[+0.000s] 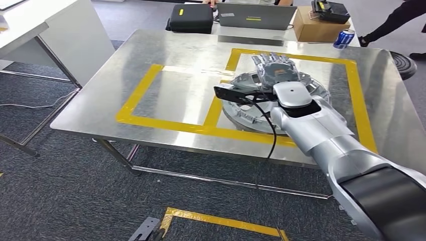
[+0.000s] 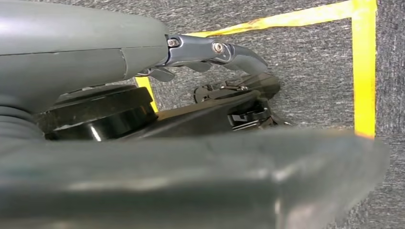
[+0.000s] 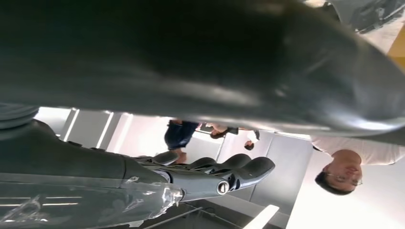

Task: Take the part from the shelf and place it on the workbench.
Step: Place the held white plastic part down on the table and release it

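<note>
Silver right robot hand [image 1: 272,67] flat, fingers extended, resting atop part [image 1: 306,90] on workbench [image 1: 176,60].

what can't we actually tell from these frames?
- Head view: whether the right hand grips the part or just rests on it; the wrist and arm cover the contact.
- Right wrist view: the part, blocked by the hand's dark cover.
- Left wrist view: the part, which is out of view.

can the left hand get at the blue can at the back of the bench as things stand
Probably not. The left hand hangs low over the carpet floor, while the blue can stands at the far edge of the metal workbench, beyond the round metal part under the right hand.
</note>
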Motion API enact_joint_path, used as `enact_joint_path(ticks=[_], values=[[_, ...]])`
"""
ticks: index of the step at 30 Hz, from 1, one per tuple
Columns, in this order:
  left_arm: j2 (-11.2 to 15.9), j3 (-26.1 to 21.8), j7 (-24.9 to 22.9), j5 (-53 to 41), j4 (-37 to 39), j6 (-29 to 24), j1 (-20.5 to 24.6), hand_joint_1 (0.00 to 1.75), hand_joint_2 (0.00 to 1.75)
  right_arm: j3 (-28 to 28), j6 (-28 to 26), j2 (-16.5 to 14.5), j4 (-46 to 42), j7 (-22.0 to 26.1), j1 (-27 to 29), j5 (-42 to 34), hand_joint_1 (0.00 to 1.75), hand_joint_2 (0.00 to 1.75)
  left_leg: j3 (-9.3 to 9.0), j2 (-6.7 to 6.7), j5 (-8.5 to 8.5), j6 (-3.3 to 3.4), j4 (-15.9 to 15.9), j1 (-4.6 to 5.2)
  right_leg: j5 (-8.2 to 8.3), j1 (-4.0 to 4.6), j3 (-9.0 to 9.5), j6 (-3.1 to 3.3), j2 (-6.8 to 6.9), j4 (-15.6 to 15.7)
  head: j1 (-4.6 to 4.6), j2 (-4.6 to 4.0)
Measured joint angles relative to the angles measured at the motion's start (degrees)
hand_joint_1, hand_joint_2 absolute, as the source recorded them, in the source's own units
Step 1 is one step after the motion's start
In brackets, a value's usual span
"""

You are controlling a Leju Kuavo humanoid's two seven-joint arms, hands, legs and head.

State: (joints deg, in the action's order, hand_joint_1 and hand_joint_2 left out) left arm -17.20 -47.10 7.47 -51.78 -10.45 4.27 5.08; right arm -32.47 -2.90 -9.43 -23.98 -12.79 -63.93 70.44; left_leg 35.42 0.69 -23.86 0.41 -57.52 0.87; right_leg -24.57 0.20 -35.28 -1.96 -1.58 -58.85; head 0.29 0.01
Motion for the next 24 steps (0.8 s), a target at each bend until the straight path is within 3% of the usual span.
enact_joint_path(ticks=[3, 6, 11, 14, 17, 21, 24], values=[[0.0, 0.0, 0.3, 0.4, 0.0, -0.1, 0.0, 0.0, 0.0, 0.5, -1.4, 0.1, -0.1, 0.8, -0.3, -2.2, 0.0, 0.0, -0.01, 0.0, 0.0, 0.0, 0.0, 0.0, 0.0, 0.0, -0.02, 0.0, 0.0, 0.0, 0.0, 0.01], [0.0, -0.2, 0.7, 1.2, 0.0, -0.2, -0.1, 0.0, 0.0, 1.4, -3.1, 2.1, -1.7, 0.9, -0.8, -3.8, 0.0, 0.0, -0.03, 0.01, 0.01, 0.0, 0.0, 0.01, 0.01, -0.01, -0.04, 0.0, 0.04, 0.0, -0.02, 0.01], [0.6, -2.0, 1.6, 5.1, 0.0, -0.1, -0.9, 0.0, 0.0, 3.8, -3.6, 13.6, -11.2, 1.8, -0.9, -10.3, 0.0, 0.0, 0.02, 0.54, 0.07, 0.11, 0.0, 0.04, -0.02, 0.0, 0.21, -0.03, 0.68, 0.2, 0.06, 0.01], [1.0, -4.5, 3.3, 7.5, 0.0, -0.7, -1.4, 0.0, 0.0, 7.2, -8.0, 20.1, -17.7, 1.6, 0.5, -16.6, 0.0, 0.0, -0.01, 0.34, -0.02, 0.18, 0.0, 0.12, 0.06, -0.12, 0.16, -0.15, 0.34, 0.3, -0.01, 0.01], [1.1, -5.9, 4.8, 8.0, 0.0, -1.4, -1.5, 0.0, 0.0, 11.3, -10.8, 26.4, -24.8, 1.6, 3.7, -21.9, 0.0, 0.0, 0.0, 0.4, -0.06, 0.27, -0.1, 0.11, 0.03, -0.14, 0.28, -0.28, 0.47, 0.3, 0.02, 0.01], [1.3, -7.2, 5.4, 8.3, 0.0, -1.9, -1.6, 0.0, 0.0, 15.3, -12.9, 32.1, -31.4, 1.0, 7.9, -24.9, 0.0, 0.0, -0.06, 0.32, -0.11, 0.31, -0.1, 0.11, 0.02, -0.14, 0.18, -0.29, 0.26, 0.4, -0.04, 0.0], [1.3, -7.9, 6.4, 8.3, 0.0, -2.6, -1.4, 0.0, 0.0, 21.3, -17.5, 37.9, -38.9, 1.8, 16.8, -33.8, 0.0, 0.0, -0.27, 0.74, -0.26, 0.51, -0.1, -0.07, -0.24, 0.07, 0.43, -0.46, 0.76, 0.6, -0.21, 0.0]])
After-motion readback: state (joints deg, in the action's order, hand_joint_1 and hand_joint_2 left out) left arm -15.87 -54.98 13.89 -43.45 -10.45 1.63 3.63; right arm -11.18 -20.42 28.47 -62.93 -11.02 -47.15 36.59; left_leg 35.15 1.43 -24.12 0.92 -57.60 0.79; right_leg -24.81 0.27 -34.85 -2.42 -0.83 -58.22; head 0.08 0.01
